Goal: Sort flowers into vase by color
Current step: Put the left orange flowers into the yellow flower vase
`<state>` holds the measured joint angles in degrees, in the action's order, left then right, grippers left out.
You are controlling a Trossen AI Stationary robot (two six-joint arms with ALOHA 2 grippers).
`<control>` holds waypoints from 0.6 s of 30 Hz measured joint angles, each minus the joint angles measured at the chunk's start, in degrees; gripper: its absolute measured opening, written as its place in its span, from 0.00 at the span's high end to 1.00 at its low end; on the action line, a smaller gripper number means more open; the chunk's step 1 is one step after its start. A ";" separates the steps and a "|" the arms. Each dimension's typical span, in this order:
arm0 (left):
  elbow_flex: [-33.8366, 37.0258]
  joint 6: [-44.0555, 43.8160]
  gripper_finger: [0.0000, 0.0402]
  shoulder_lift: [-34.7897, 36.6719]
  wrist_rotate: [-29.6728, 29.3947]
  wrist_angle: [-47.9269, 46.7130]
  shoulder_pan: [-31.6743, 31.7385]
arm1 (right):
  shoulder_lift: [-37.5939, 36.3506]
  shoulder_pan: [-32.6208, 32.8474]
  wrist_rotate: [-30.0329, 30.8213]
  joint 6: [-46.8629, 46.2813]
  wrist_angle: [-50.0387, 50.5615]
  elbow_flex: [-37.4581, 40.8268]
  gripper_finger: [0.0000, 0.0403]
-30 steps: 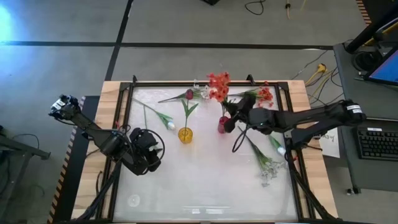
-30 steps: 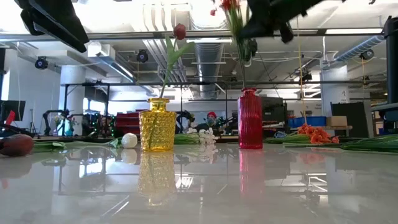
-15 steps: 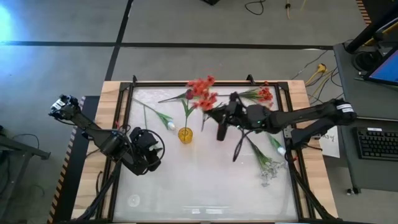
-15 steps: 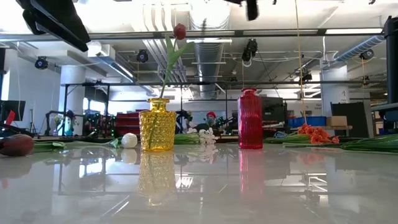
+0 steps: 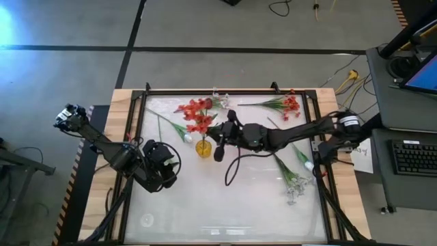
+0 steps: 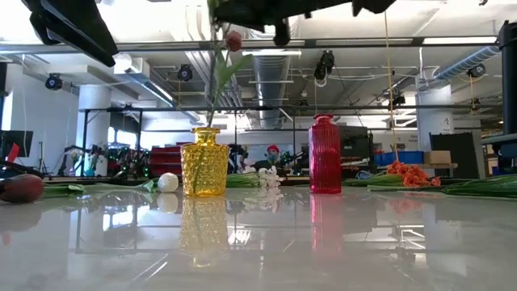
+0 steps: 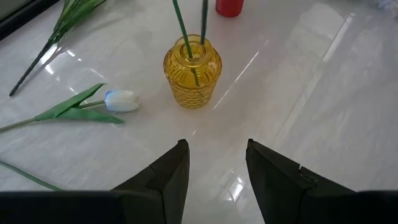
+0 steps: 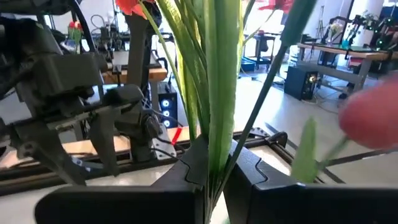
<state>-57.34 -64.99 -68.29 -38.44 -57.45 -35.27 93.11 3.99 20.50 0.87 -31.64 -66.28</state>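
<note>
From above, your right gripper (image 5: 220,133) is clamped on the red spray (image 5: 196,115) over the yellow vase (image 5: 203,147); its wrist view shows thin, springy stems (image 8: 211,93), so keep hold low; your left gripper (image 7: 214,165) waits half-open nearby.

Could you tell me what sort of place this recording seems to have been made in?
Probably a robotics lab or workshop. The low view shows exposed ceiling ducts and workbenches with equipment behind the white table; from above, cables trail over a bare concrete floor, beside a desk with a keyboard.
</note>
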 joint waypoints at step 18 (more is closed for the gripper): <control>0.04 0.00 0.64 0.02 0.00 0.03 0.00 | 4.67 -0.66 0.47 1.27 0.25 -1.22 0.88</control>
<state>-57.30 -64.99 -68.27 -38.44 -57.43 -35.27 97.78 3.33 20.97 2.14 -31.40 -67.51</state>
